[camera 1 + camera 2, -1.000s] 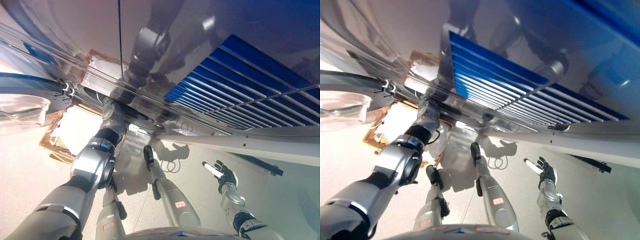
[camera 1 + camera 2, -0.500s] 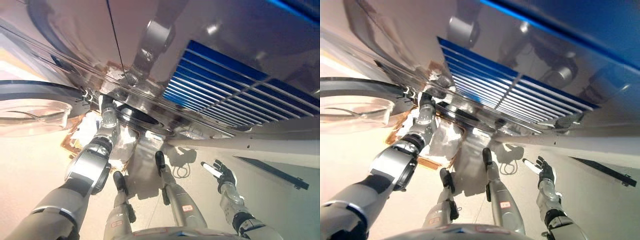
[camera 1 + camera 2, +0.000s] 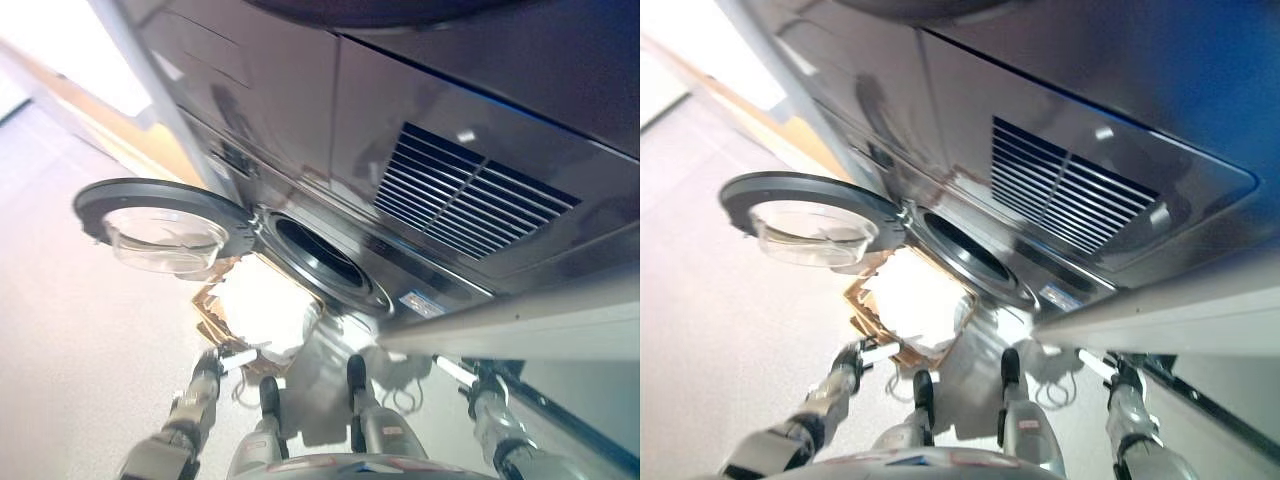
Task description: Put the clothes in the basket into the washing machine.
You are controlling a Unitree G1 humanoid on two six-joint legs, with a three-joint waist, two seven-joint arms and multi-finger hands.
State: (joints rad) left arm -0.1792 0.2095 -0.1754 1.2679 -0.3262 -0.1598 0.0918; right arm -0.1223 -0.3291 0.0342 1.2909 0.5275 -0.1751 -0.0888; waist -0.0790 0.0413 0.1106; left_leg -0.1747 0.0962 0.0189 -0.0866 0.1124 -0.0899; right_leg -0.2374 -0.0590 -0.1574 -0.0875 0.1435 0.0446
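Observation:
The dark washing machine fills the upper view, its round drum opening (image 3: 320, 258) uncovered. Its glass door (image 3: 165, 215) is swung wide to the left. Just below the opening a brown wicker basket (image 3: 865, 318) stands on the floor, heaped with white clothes (image 3: 918, 298). My left hand (image 3: 858, 356) is low beside the basket's near left corner, a white-tipped finger held straight toward it, holding nothing. My right hand (image 3: 1118, 374) is low on the right, away from the basket, fingers straight and empty.
A slatted vent grille (image 3: 470, 205) sits in the machine's panel right of the drum. A pale ledge (image 3: 520, 325) juts out at right above my right hand. A wood-coloured strip (image 3: 110, 125) runs along the far left. Pale floor lies left of the basket.
The whole view has shifted and now takes in more of the machine front. My left arm, earlier stretched up to the drum opening, is now low beside the basket. The right hand stays low right.

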